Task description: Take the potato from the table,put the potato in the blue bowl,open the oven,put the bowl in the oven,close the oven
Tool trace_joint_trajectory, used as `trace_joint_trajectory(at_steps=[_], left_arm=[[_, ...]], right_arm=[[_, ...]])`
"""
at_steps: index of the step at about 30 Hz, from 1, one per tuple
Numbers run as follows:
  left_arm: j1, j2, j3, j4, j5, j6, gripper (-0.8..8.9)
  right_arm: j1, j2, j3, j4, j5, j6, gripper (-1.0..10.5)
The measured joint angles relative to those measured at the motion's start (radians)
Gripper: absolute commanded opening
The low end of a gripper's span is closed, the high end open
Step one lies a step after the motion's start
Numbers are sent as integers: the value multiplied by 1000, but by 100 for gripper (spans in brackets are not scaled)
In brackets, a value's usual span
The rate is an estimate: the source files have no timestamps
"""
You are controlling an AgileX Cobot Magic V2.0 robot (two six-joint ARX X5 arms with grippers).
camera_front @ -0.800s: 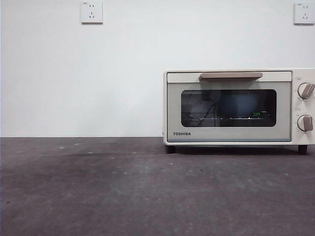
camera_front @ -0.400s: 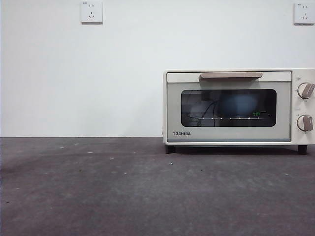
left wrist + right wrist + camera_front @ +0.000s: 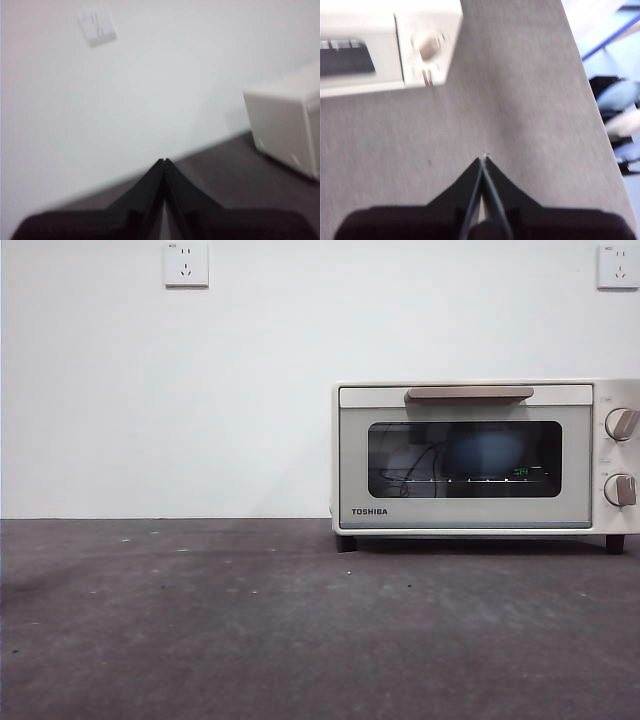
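Observation:
The cream-white TOSHIBA oven (image 3: 480, 458) stands on the dark grey table (image 3: 250, 620) at the right, its door shut. Behind the dark glass a rounded bluish shape shows, which looks like the blue bowl (image 3: 485, 452). The potato is hidden. In the left wrist view my left gripper (image 3: 163, 161) is shut and empty, held above the table well to one side of the oven (image 3: 285, 130). My right gripper (image 3: 483, 159) is shut on nothing too, over bare table in front of the knob end of the oven (image 3: 385, 45). Neither gripper appears in the front view.
Two wall sockets (image 3: 187, 265) sit high on the white wall behind the table. The right wrist view shows the table's side edge (image 3: 592, 95), with blue and dark objects (image 3: 617, 100) beyond it.
The bluish shape behind the oven glass looks slightly rounder now than a second ago. The oven door stays shut and both my grippers have moved lower.

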State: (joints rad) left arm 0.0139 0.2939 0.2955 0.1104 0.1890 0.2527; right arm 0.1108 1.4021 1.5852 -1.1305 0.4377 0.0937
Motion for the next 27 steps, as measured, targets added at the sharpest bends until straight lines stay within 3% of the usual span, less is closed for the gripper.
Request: trace_joint_trajectory(at_steps=[6,9,12,27], left_arm=[[3,-165,-267,-32,-108,-143,-4],[4,-230,-278,-157,-155,-203,-4],[5,-275,-278,-293,-160,-206,-4],[6,-274,-278,-288,-156,-218,-4]], right_arm=[[0,80,0,202,0,0,2],[0,99,0,296,0,0,1],[0,108,0,373,0,0,1],[0,110,0,447,0,0,1]])
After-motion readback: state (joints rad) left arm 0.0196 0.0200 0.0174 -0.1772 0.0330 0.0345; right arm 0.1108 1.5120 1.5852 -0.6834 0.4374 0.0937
